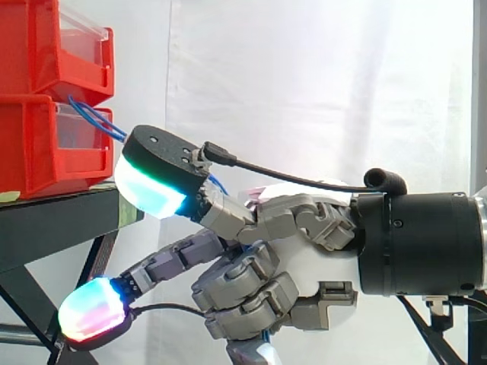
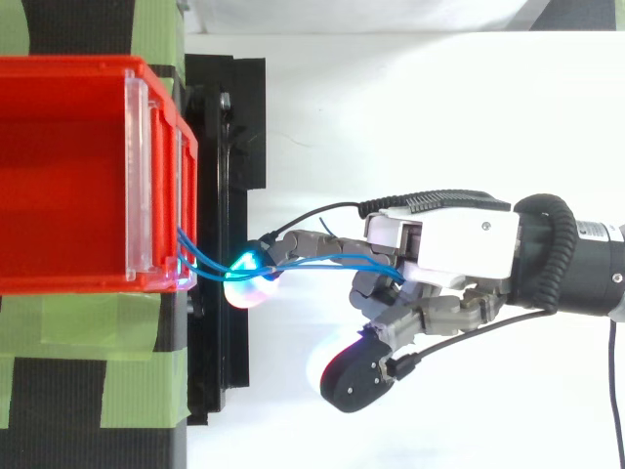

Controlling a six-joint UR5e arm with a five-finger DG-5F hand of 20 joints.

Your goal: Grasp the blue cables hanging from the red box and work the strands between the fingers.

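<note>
**Robot hand (image 2: 459, 244) gripping the blue cables (image 2: 322, 260) that hang from the red bin (image 2: 68, 64).**
Top view: the strands leave the bin's front corner, left of centre. They pass over a glowing fingertip (image 2: 246, 283) and run right into the curled fingers beneath the palm. Side view: the cables emerge from the lower bin at upper left, above the black stand (image 1: 53, 220).
</note>
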